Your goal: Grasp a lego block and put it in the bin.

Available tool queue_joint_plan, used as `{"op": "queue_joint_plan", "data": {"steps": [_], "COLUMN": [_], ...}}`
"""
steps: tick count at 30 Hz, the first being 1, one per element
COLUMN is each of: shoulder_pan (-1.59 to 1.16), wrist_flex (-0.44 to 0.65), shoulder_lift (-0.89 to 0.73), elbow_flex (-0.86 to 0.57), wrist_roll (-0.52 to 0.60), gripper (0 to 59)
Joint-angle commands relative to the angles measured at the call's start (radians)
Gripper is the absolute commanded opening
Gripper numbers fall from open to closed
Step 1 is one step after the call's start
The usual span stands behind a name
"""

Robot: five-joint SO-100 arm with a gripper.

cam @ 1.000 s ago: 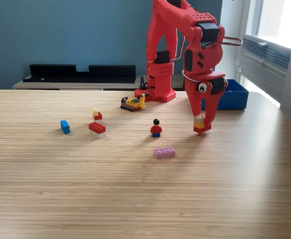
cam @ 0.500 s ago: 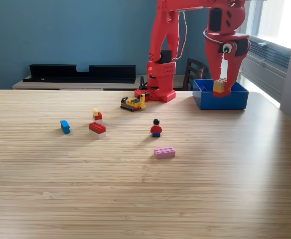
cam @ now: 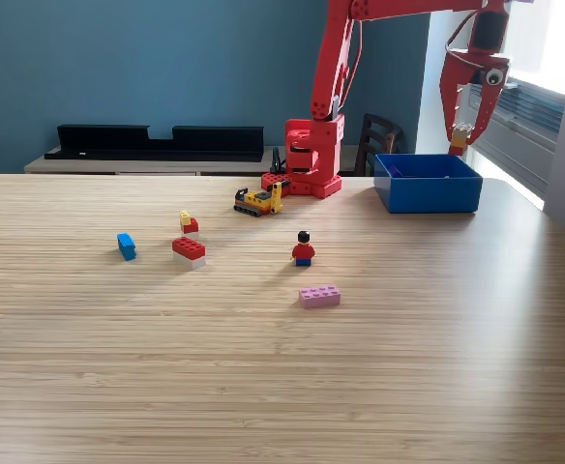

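- Bin (cam: 428,193) stands at the right of the frame, its long axis running left to right, its open top facing up.
- Red claw (cam: 460,137) hangs in the upper right of the frame, above the far right end of the bin and clear of its rim.
- Its jaws are nearly closed on one small yellow lego block (cam: 459,133), which hangs over the bin.
- On the table (cam: 282,387) I count one pink block (cam: 319,296), one blue block (cam: 126,246), one red block (cam: 189,249), one small red and yellow piece (cam: 188,224), one minifigure (cam: 303,248) and one yellow toy vehicle (cam: 259,200).
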Motion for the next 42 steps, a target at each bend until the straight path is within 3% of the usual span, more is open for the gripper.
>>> {"op": "queue_joint_plan", "data": {"steps": [1, 6, 10, 14, 16, 20, 28, 35, 42], "shoulder_pan": [-0.152, -0.164, -0.164, -0.16, -0.158, -0.127, 0.316, 0.765, 1.003], "wrist_flex": [0.04, 0.038, 0.038, 0.038, 0.038, 0.038, 0.034, 0.031, 0.031], "shoulder_lift": [0.029, 0.029, 0.029, 0.029, 0.029, 0.029, 0.029, 0.02, 0.018], "elbow_flex": [0.037, 0.061, 0.091, 0.109, 0.112, 0.084, -0.138, -0.222, -0.308], "wrist_roll": [-0.005, -0.031, -0.069, -0.092, -0.11, -0.101, -0.017, -0.106, -0.173], "gripper": [0.0, 1.7, 17.1, 22.0, 18.0, 0.5, 0.1, 0.1, 0.1]}}
